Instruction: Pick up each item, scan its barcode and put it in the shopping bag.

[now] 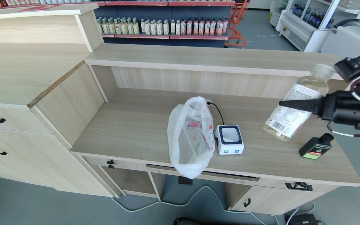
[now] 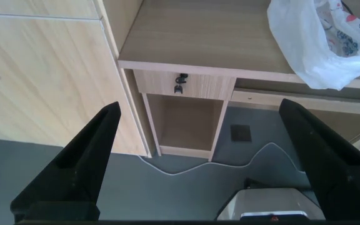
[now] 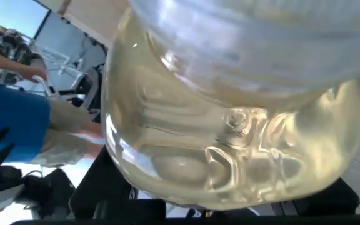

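My right gripper (image 1: 295, 104) is shut on a clear bottle (image 1: 295, 104) of pale liquid with a white label and white cap. It holds the bottle tilted above the right part of the wooden counter (image 1: 130, 125), barcode end down. In the right wrist view the bottle (image 3: 230, 125) is seen very close from its cap end. A white barcode scanner (image 1: 229, 139) sits mid-counter, left of the bottle. The white plastic shopping bag (image 1: 190, 137) stands open just left of the scanner and hangs over the front edge. My left gripper (image 2: 199, 156) is open, low in front of the counter's left drawer.
A small black bottle with a green and red label (image 1: 316, 147) lies on the counter at the right, under the held bottle. A raised shelf (image 1: 198, 59) runs along the back. A taller cabinet (image 1: 27, 62) borders the left. Cables lie on the floor below.
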